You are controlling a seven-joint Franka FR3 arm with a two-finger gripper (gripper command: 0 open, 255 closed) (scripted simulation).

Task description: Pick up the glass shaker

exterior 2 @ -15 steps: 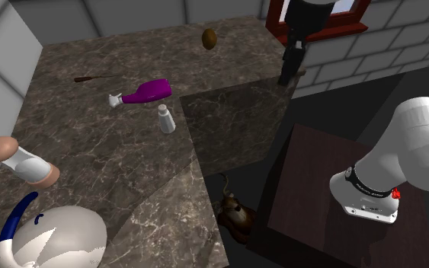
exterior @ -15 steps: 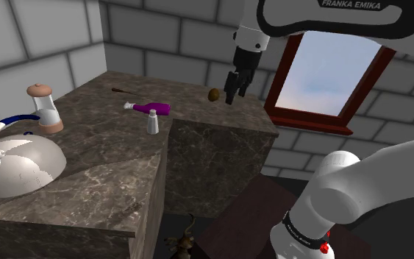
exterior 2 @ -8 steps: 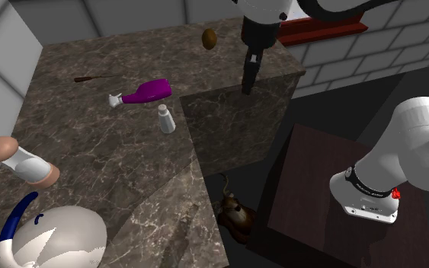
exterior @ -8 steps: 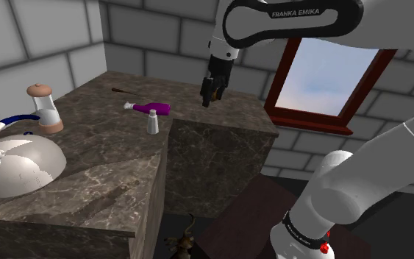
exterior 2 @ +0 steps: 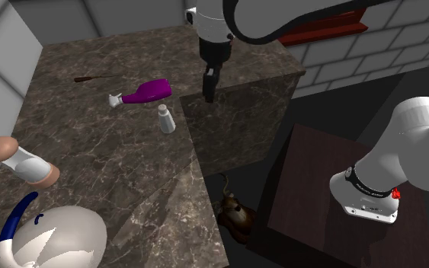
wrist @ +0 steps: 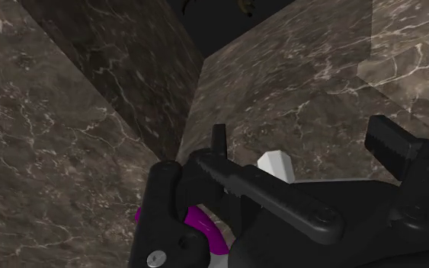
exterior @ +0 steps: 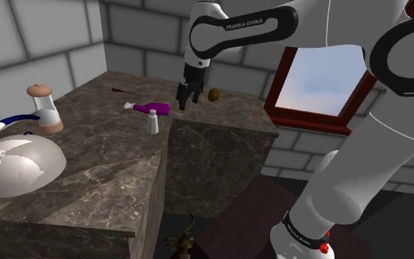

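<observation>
From where I stand, the glass shaker [exterior: 152, 122] is upright on the dark marbled surface [exterior: 102, 151], close to the inner corner where the surface's edge turns. It has a pale body under a small white cap. A purple bottle [exterior: 154, 108] lies on its side just behind it, near but apart. The hand [exterior: 184, 104] hangs in the air above the surface, pointing roughly downward. Its two black fingers [wrist: 165, 217] are spread apart with nothing between them. In the shoulder view the shaker sits below the hand and off to its left. The second exterior view agrees, showing the shaker to the left of the fingertips and a little nearer that camera, with bare marble in between. In the wrist view a white top peeks out just past the black finger linkage, with a bit of purple beside it. I take that white top for the shaker's cap. As I judge it, the hand must cross sideways toward the shaker and then drop. The shaker's long axis is vertical, so the fingers can straddle its body from above, provided they keep clear of the bottle behind it.
</observation>
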